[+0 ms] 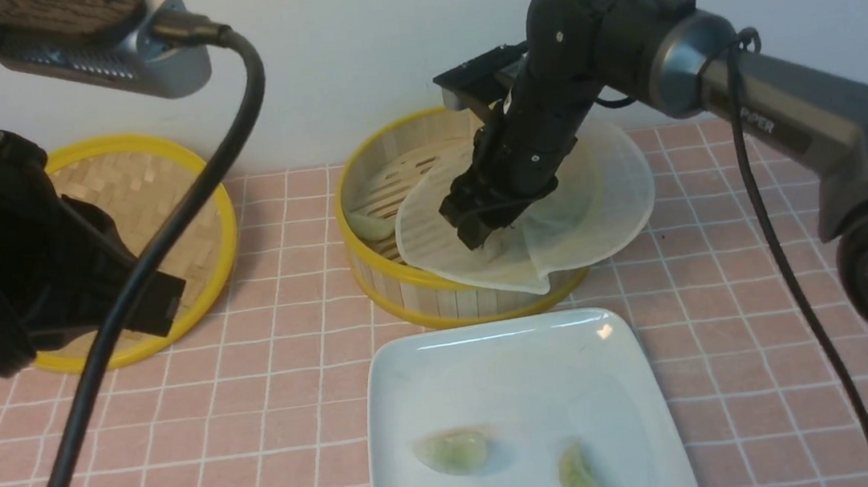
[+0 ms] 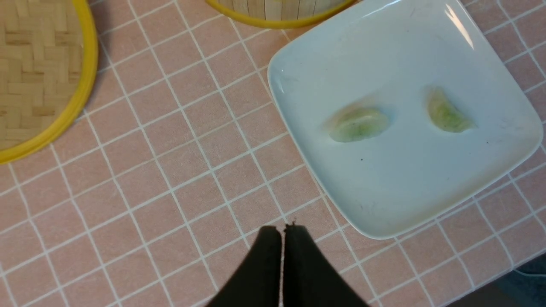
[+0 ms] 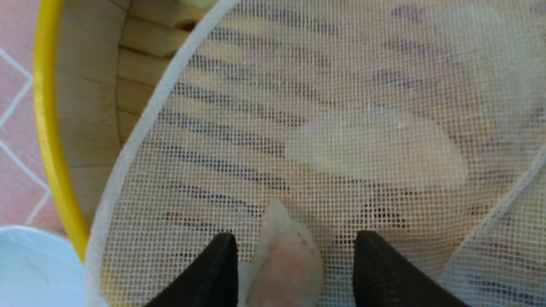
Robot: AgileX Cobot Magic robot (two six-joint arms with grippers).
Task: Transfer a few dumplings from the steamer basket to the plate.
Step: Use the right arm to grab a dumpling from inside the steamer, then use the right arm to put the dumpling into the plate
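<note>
Now: right claw point(image 1: 481, 230) spread over pinkish dumpling point(image 3: 283, 266) in steamer basket point(image 1: 407, 299)

Basket: round, slatted bamboo wall, yellow rims.

Pinkish dumpling: small, translucent, pointed tip. It lies inside the basket near its front wall, apparently on top of the mesh liner point(image 1: 607, 201). The right claw reaches down into the basket, jaws released, with one fingertip on either side of this dumpling and a gap on both sides. Nothing is gripped.

Whitish dumpling point(image 3: 375, 147): crescent, blurred, seen through the mesh, deeper inside the basket.

Pale dumpling point(image 1: 367, 225): rests on bare slats at the basket's left wall.

Obstruction: the liner is crumpled. It covers most of the basket floor and hangs over the basket's right and front rim.

Plate point(image 1: 510, 356): glossy white, rounded square, on the bench point(image 1: 296, 387) just in front of the basket. It carries green dumpling A point(image 1: 453, 451) and green dumpling B point(image 1: 580, 480), apart from each other.

Woven lid point(image 1: 145, 185): lies left of the basket, well apart from it.

Left claw point(image 2: 281, 232): clenched, empty, over bare bench to the front-left of the basket.
</note>
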